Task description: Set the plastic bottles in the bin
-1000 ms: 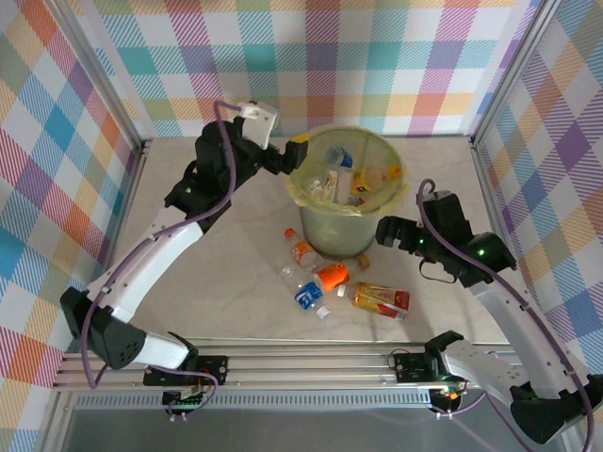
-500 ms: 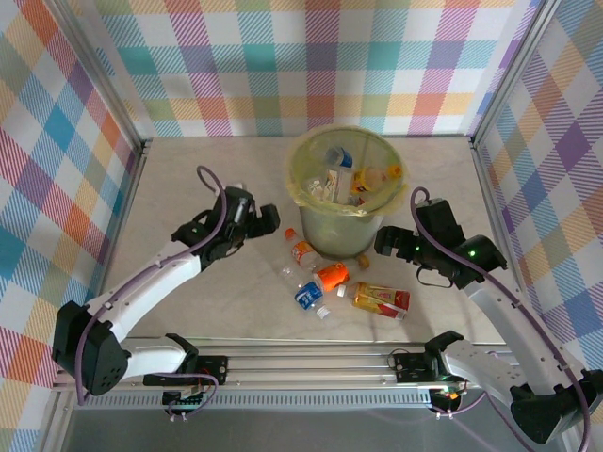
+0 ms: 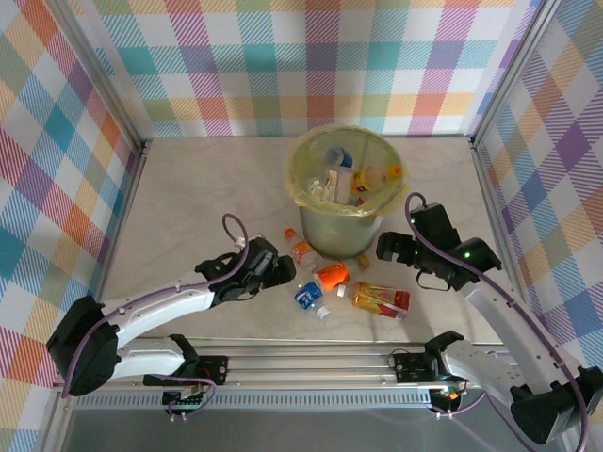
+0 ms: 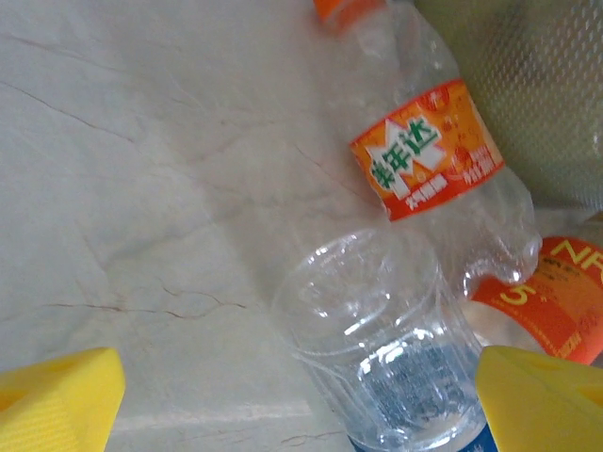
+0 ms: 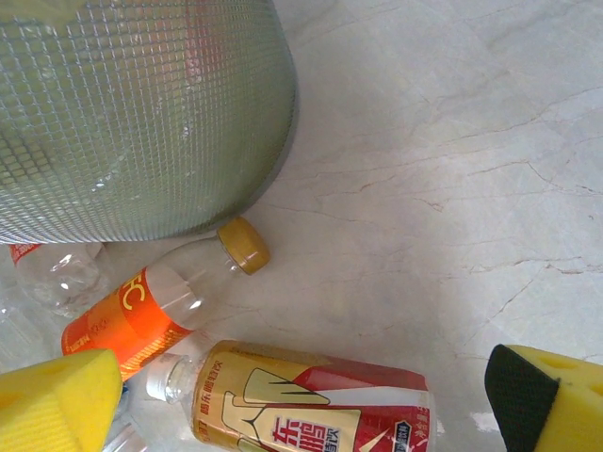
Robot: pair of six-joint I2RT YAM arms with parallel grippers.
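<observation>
Your left claw is spread wide and grips nothing. It sits low over the table, and on its wrist cam the yellow pads stand either side of the blue-label bottle; contact can't be told. Your right claw is also fully spread and empty, hanging just right of the bin. One bin, upright, right of table centre toward the far wall, with several bottles inside, too jumbled to count. Four more lie on the table in a tight cluster at the bin's near side. They are the red-gold bottle, the blue-label one, the orange bottle with its yellow cap at the bin's foot, and the orange-label bottle against the bin wall. Your open room is the tabletop left of the bin. Plaid walls close three sides, and the rail runs along the near edge, near the cluster.
</observation>
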